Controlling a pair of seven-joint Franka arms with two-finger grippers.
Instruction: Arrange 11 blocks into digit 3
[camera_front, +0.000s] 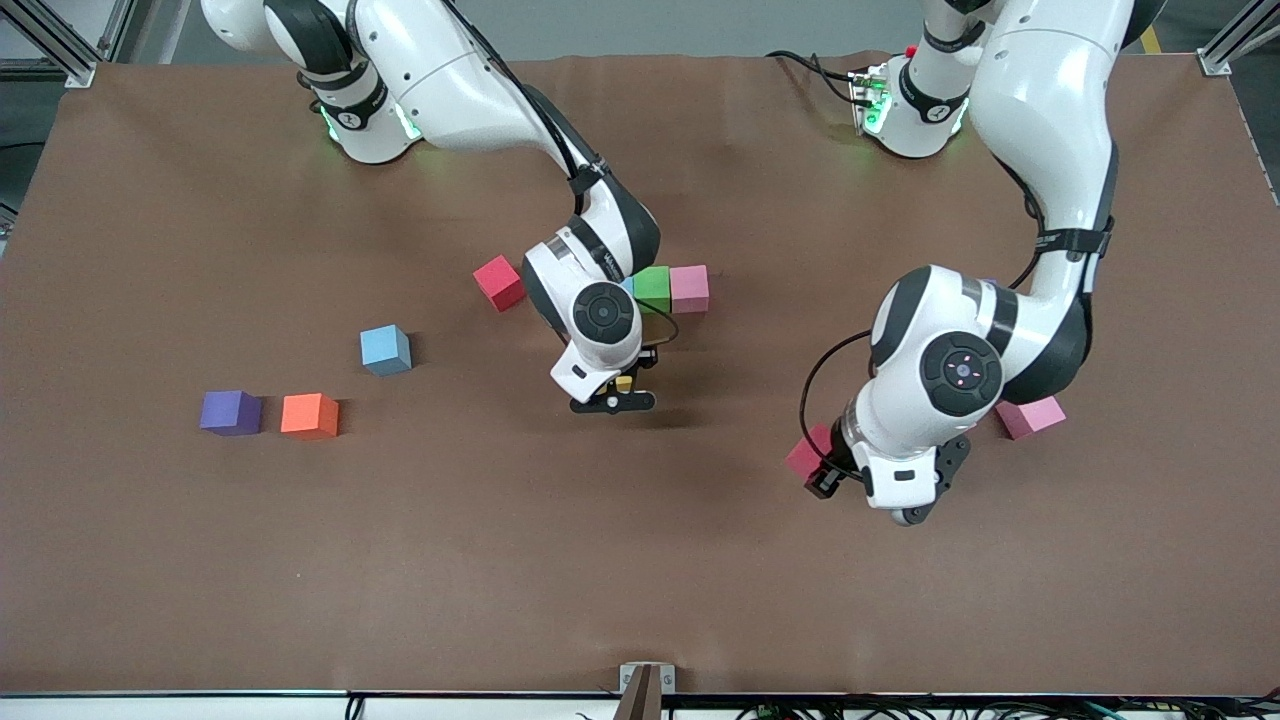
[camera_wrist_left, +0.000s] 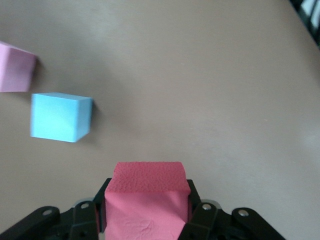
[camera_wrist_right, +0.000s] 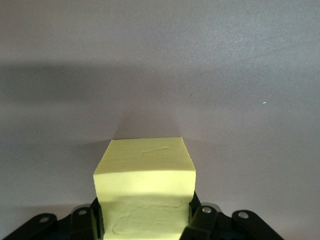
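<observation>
Grippers first: the right gripper (camera_front: 622, 392) is clamped on a yellow cube (camera_wrist_right: 145, 192), hanging over bare table (camera_front: 500, 560) just below the little cluster in the middle. The wrist cam shows the cube squeezed between the fingers (camera_wrist_right: 202, 220) with only brown mat under it.

The left gripper (camera_front: 825, 478) has a deep pink cube (camera_wrist_left: 146, 202) pinched tight too, over the table toward the left arm's end. Its wrist cam also catches a light blue cube (camera_wrist_left: 60, 116) and a pale pink one (camera_wrist_left: 16, 67) close together on the mat.

Out on the table, the start of the 3 is a green cube (camera_front: 652, 287) touching a pink cube (camera_front: 689, 288), with a sliver of blue on the green one's other side, mostly hidden by the right arm. A red cube (camera_front: 498, 282) sits near it, apart and turned at an angle. Another blue cube (camera_front: 385, 350), an orange cube (camera_front: 309, 416) and a purple cube (camera_front: 231, 412) sit toward the right arm's end.
</observation>
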